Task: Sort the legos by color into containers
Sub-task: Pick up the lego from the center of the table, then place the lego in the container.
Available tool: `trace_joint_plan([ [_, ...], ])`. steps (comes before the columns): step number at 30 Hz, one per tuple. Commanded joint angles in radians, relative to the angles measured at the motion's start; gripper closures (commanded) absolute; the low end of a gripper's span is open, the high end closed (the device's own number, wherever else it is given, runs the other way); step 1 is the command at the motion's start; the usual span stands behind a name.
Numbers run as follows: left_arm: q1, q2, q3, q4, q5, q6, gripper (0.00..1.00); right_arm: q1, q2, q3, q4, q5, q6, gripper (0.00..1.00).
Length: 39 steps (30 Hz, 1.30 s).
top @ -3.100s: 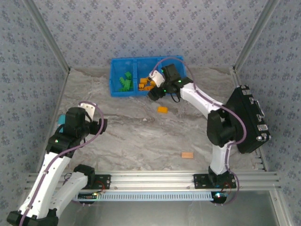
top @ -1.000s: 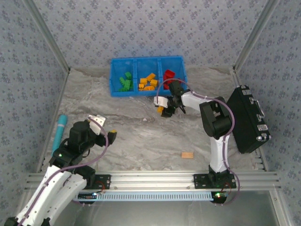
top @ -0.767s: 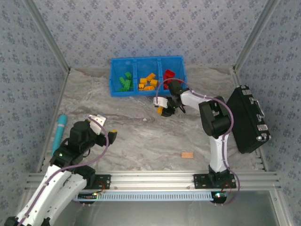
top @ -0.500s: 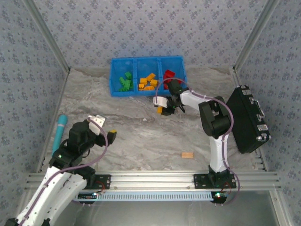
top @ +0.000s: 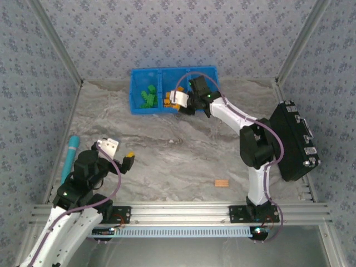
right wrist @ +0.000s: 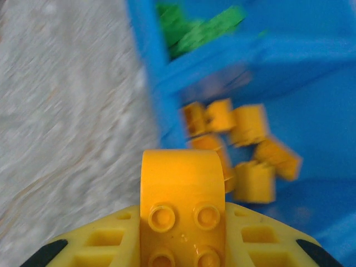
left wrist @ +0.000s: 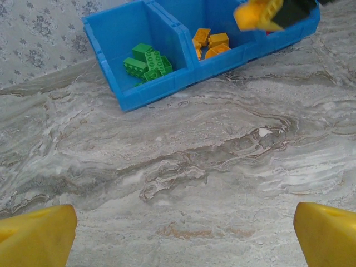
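Table (top: 167,161): grey marbled top, patterned walls on three sides.
Case (top: 295,142): black, against the right wall, well apart from the work.
Right arm (top: 239,119): stretched out to the far-centre, over the bin.
Left arm (top: 67,194): folded back at near-left, over bare table.
Bin (top: 147,109): blue, three compartments side by side, at the far edge by the back wall. It also shows from the left wrist (left wrist: 161,92) and, blurred, from the right wrist (right wrist: 147,67).
Right gripper (top: 181,102): clamped on one orange-yellow brick (right wrist: 181,194), studs facing the wrist camera. It hangs above the bin at about the middle compartment, clear of the contents. The left wrist view has the brick (left wrist: 258,12) in the air above the bin.
Left gripper (top: 118,153): jaws wide apart, nothing between them. Its yellow fingertips (left wrist: 36,236) sit at the bottom corners of its wrist view.
Tube (top: 69,156): teal, lying by the left wall.
Block (top: 222,183): tan, on the table near-right of centre.
Green legos (left wrist: 149,61): piled in the left compartment.
Orange legos (left wrist: 210,43): in the middle compartment.
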Motion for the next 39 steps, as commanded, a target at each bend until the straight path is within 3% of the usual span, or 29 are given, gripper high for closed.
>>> trace_joint_plan([
  [1, -0.006, -0.011, 0.004, 0.018, -0.016, 0.021, 0.0, 0.001, 0.093, 0.094, 0.078, 0.044, 0.034, 0.76],
  [10, -0.004, 0.013, 0.003, 0.018, -0.021, 0.02, 0.0, -0.014, 0.397, 0.431, 0.148, 0.122, 0.072, 0.76],
  [18, -0.003, 0.032, 0.003, 0.019, -0.017, 0.019, 0.0, -0.012, 0.57, 0.655, 0.082, 0.154, 0.07, 0.74],
  [20, -0.003, 0.038, 0.002, 0.02, -0.017, 0.02, 0.0, -0.008, 0.586, 0.665, 0.077, 0.16, 0.065, 0.7],
  [23, -0.003, 0.038, 0.0, 0.022, -0.02, 0.025, 0.0, -0.008, 0.595, 0.654, 0.067, 0.145, 0.054, 0.53],
  [25, -0.003, 0.035, 0.0, 0.023, -0.031, 0.027, 0.0, -0.005, 0.597, 0.642, 0.067, 0.142, 0.035, 0.47],
  [39, -0.002, -0.011, -0.001, 0.03, -0.062, 0.037, 0.0, -0.01, 0.515, 0.58, 0.111, 0.149, 0.041, 0.27],
])
